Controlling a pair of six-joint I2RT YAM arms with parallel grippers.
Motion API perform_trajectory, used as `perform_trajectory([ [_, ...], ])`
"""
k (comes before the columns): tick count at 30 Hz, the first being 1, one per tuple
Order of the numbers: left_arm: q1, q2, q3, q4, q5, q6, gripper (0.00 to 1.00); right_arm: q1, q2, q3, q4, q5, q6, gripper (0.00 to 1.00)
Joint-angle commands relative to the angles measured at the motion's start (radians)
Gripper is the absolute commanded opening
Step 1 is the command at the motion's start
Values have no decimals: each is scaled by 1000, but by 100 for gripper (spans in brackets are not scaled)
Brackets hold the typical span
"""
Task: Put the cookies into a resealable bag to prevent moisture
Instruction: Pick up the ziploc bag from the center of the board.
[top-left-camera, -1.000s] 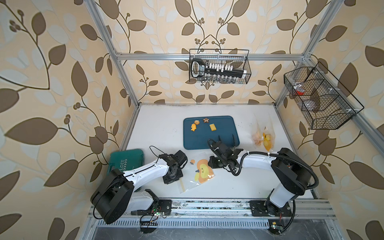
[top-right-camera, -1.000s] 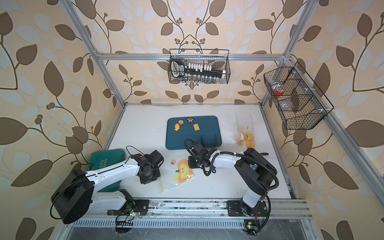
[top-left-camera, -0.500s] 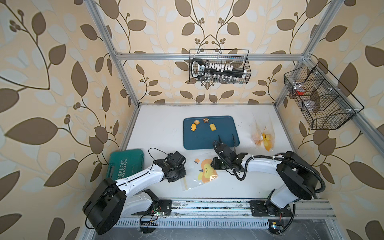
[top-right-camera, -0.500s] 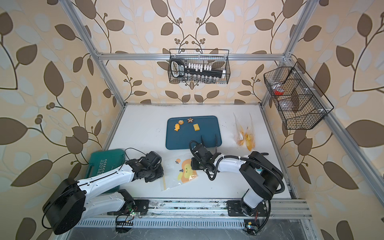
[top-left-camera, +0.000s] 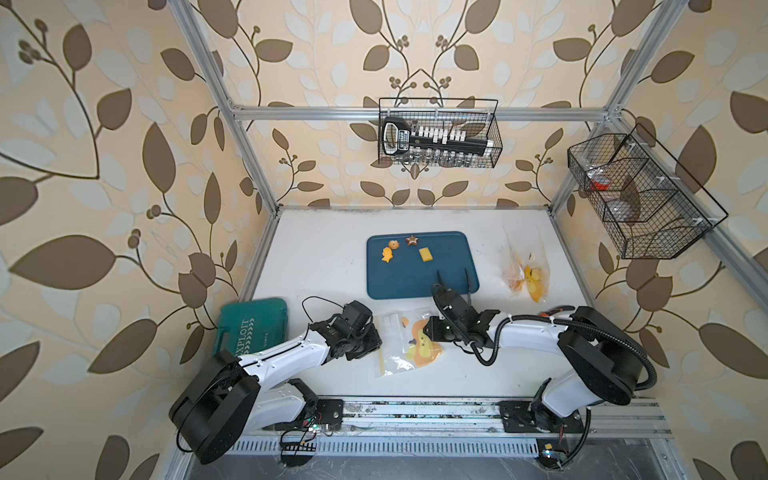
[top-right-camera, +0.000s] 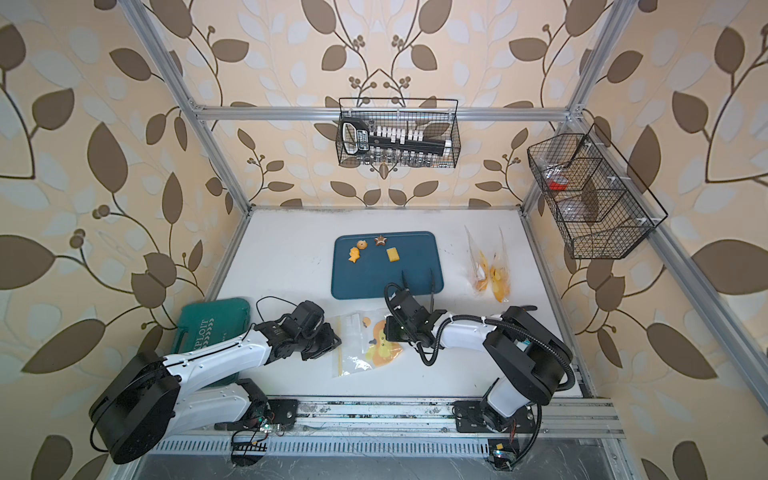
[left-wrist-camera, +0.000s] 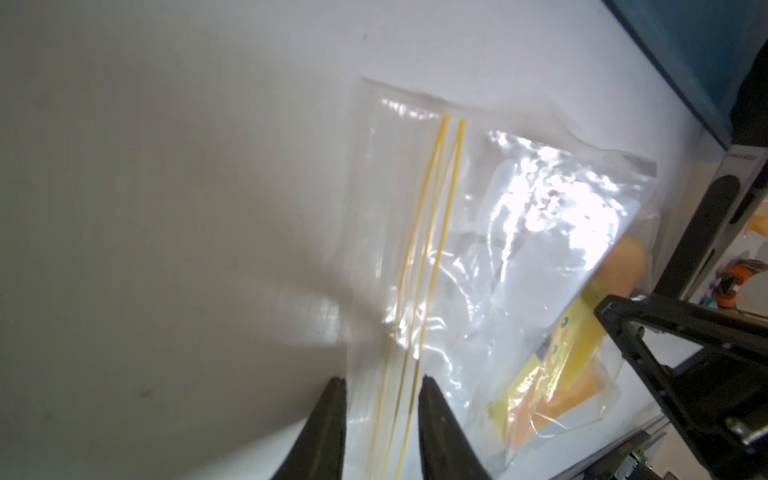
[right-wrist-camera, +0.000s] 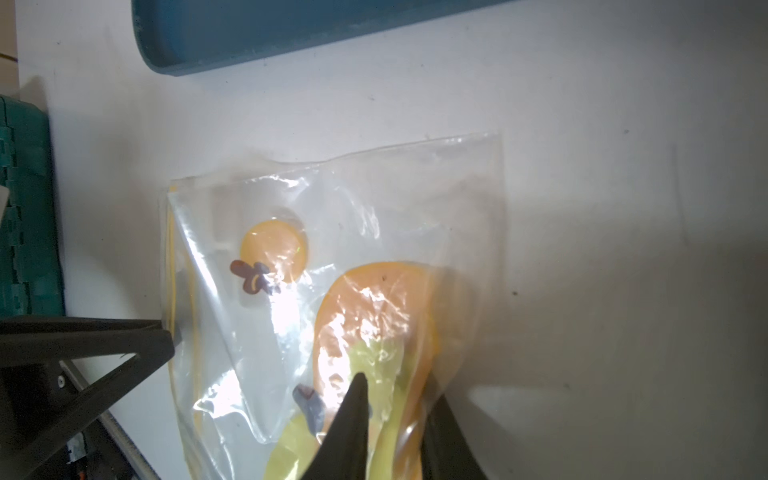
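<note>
Clear plastic lies between your two arms. The resealable bag (top-left-camera: 392, 359) rests on the white worktop (top-left-camera: 324, 257) towards its 6 o'clock edge.

Your left end effector (left-wrist-camera: 382, 388) is at the bag's 9 o'clock edge. Its two black fingers (left-wrist-camera: 332, 419) stand a narrow gap apart. The bag's mouth, with its pair of thin yellow zip lines, runs loosely between the tips, and nothing is clamped there.

Your right end effector (right-wrist-camera: 397, 388) is at the bag's 3 o'clock side, over the orange-yellow cartoon print. Its fingers are also slightly parted, with crumpled film between them. One finger shows only through the plastic, so you cannot tell whether it really pinches the bag.

The cookies (top-left-camera: 425, 254) lie on the teal tray (top-left-camera: 453, 276). There are four, a fish, a flower, a star and a square, all loose in the tray's 12 o'clock half. In both top views they sit at about 12 o'clock from your right end effector and about 1 o'clock from your left. They are well apart from both, with the tray's bare 6 o'clock half in between. The tray's 6 o'clock rim lies just beside the right arm's wrist.

More printed clear bags (top-left-camera: 524, 276) lie at the tray's 3 o'clock. A green case (top-left-camera: 253, 328) sits at 9 o'clock of the left arm.
</note>
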Motion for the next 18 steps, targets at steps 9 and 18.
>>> perform_trajectory([
  [9, 5, -29, -35, 80, 63, 34, 30, -2, -44, -99, 36, -57, 7, 42],
  [18, 4, 21, -45, 130, 75, 29, 26, 10, -25, -157, 259, -206, -15, 78],
])
